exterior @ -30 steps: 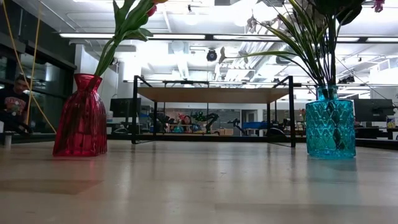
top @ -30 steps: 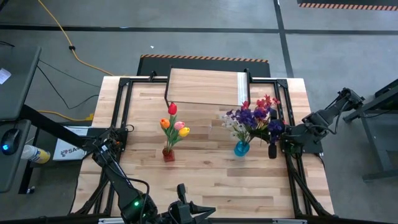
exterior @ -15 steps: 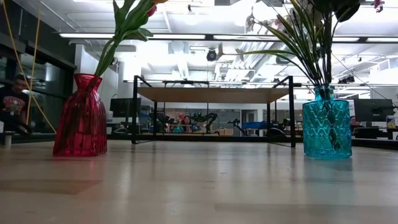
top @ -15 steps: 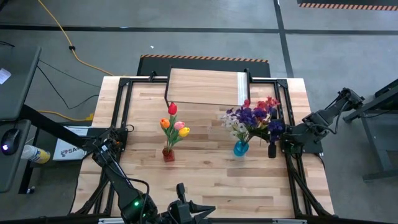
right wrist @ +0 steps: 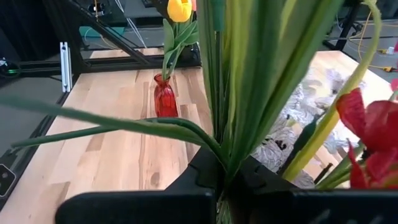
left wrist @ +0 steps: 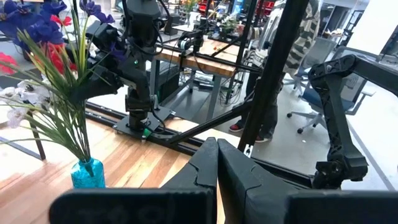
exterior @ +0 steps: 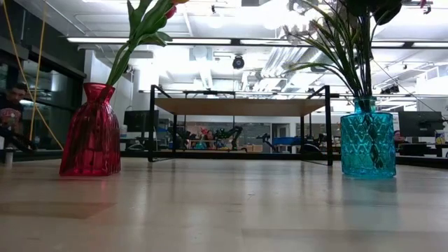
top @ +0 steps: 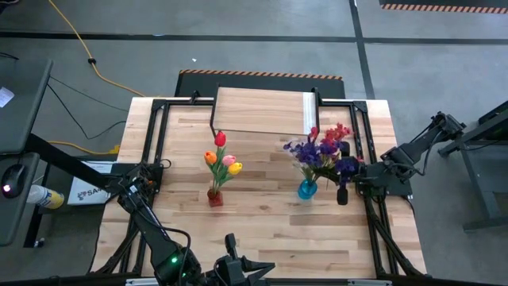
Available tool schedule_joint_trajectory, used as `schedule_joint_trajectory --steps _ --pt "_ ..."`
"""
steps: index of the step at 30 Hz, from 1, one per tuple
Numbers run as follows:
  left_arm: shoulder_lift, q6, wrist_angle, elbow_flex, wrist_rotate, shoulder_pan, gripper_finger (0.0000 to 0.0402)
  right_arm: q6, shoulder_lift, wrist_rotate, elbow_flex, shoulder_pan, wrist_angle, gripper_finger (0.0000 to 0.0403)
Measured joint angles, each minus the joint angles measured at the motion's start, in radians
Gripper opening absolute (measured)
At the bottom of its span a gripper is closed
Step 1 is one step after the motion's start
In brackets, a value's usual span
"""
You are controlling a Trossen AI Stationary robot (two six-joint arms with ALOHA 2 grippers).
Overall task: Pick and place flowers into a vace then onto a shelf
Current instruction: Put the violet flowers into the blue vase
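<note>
As our right tool [top: 343,193], clenched on the flowers' [top: 321,151] stems, nudges left, the blue vase [top: 308,189] slides left too at middle right of the worktop [top: 262,230], but the shelf [top: 260,110] trip has not started.

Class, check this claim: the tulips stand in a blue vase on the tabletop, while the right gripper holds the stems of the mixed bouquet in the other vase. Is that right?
Not quite. The tulips stand in a red vase, as the high view shows; the blue vase holds the mixed bouquet. The rest holds: both vases are on the tabletop, and the right gripper is shut on the bouquet's stems in the right wrist view.
</note>
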Motion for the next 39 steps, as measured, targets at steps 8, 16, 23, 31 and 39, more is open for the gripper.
schedule_joint_trajectory --steps 8,16,23,31,39 --pt "0.000 0.000 0.000 0.000 0.000 0.000 0.0046 -0.014 0.000 0.010 0.000 0.000 0.006 0.0000" --pt "0.000 0.000 0.000 0.000 0.001 0.000 0.0046 0.014 0.000 0.005 -0.021 0.000 0.006 0.0000" --pt "0.000 0.000 0.000 0.000 0.001 0.000 0.0046 0.013 -0.001 -0.011 -0.021 0.003 0.003 0.0000" --pt "0.000 0.000 0.000 0.000 0.001 0.000 0.0046 0.040 -0.001 -0.023 -0.021 0.003 -0.037 0.0000" --pt "0.000 0.005 0.000 0.000 0.002 0.000 0.0046 0.057 -0.001 -0.035 -0.020 0.003 -0.052 0.0000"
